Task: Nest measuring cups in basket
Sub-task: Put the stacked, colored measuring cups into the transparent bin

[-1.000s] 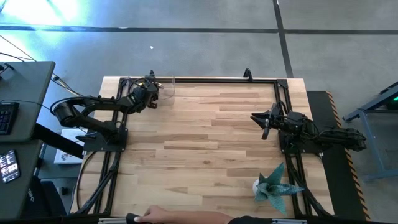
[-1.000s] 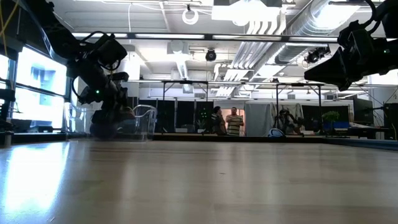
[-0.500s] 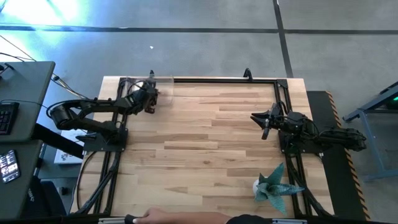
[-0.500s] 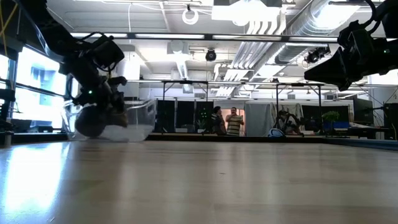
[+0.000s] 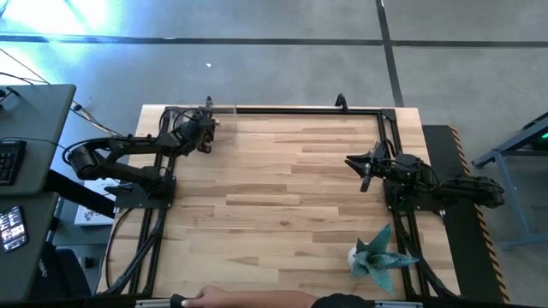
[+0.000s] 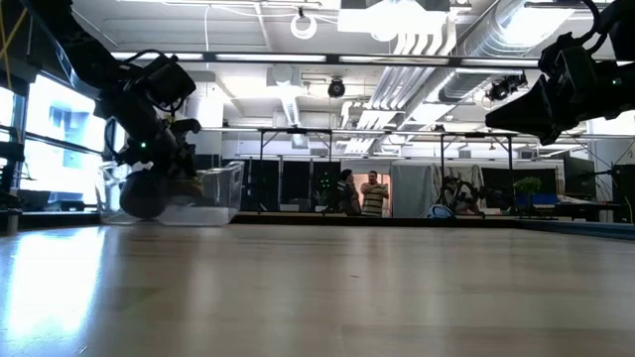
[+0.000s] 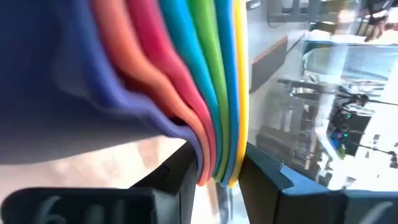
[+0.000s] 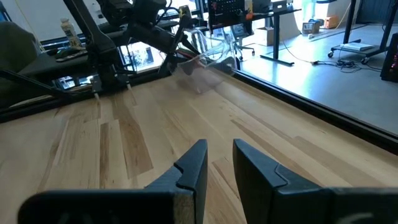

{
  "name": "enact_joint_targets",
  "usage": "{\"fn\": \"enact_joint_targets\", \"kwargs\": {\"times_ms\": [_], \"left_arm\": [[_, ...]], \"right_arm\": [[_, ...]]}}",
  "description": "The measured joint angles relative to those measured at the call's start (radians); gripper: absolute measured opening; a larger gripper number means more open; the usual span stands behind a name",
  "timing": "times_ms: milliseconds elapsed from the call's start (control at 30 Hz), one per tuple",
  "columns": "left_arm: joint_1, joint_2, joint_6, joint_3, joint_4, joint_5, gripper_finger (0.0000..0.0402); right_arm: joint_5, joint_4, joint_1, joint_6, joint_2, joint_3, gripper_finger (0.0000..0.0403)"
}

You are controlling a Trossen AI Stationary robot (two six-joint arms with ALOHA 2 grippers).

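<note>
The measuring cups [image 7: 186,93] are a nested stack of purple, dark blue, orange, red, light blue, green and yellow layers that fills the left wrist view. My left gripper [image 7: 217,171] is shut on them at the table's far left corner [image 5: 204,130]. It is down inside the clear basket [image 5: 223,114], whose wall shows around it in the low view [image 6: 213,193]. My right gripper [image 8: 219,152] hangs open above the table's right side [image 5: 365,168], far from the cups and basket. My left gripper pinches the nested cups between its two fingers [image 7: 180,177] at the narrow edge [image 7: 214,158] where the coloured layers come together. The yellow layer lies against one finger and the purple layer against the other. The stack sits inside the basket; whether it rests on the floor is hidden.
A teal spiky plant figure [image 5: 381,254] stands near the table's near right corner. A person's hand [image 5: 227,298] lies at the near edge. Black frame rails [image 5: 300,109] run along the far and side edges. Bare wood [image 5: 274,188] spans the middle.
My left gripper, still shut on the cups, has shifted a little toward the table's left edge at the far corner. The basket moved with it: it rocked up on one side half a second ago and now sits level, slightly nearer the far left corner.
</note>
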Motion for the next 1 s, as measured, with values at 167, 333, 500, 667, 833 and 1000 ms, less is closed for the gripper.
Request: {"fn": "enact_joint_targets", "kwargs": {"times_ms": [167,333,500,667,833,1000], "left_arm": [[0.000,-0.001,0.017,0.001,0.021,-0.004,0.0088],[0.000,0.000,0.067,0.000,0.060,-0.026,0.0088],[-0.001,0.000,0.128,0.000,0.099,-0.053,0.0087],[-0.001,0.000,0.172,0.000,0.130,-0.074,0.0087],[-0.001,-0.001,0.211,0.001,0.190,-0.076,0.0087],[-0.001,-0.001,0.200,0.001,0.163,-0.069,0.0087]], "right_arm": [[0.000,0.000,0.000,0.000,0.000,0.000,0.0069],[0.000,0.000,0.000,0.000,0.000,0.000,0.0069],[0.000,0.000,0.000,0.001,0.000,0.000,0.0069],[0.000,0.000,0.000,0.002,0.000,0.000,0.0069],[0.000,0.000,0.000,0.002,0.000,0.000,0.0069],[0.000,0.000,0.000,0.002,0.000,0.000,0.0069]]}}
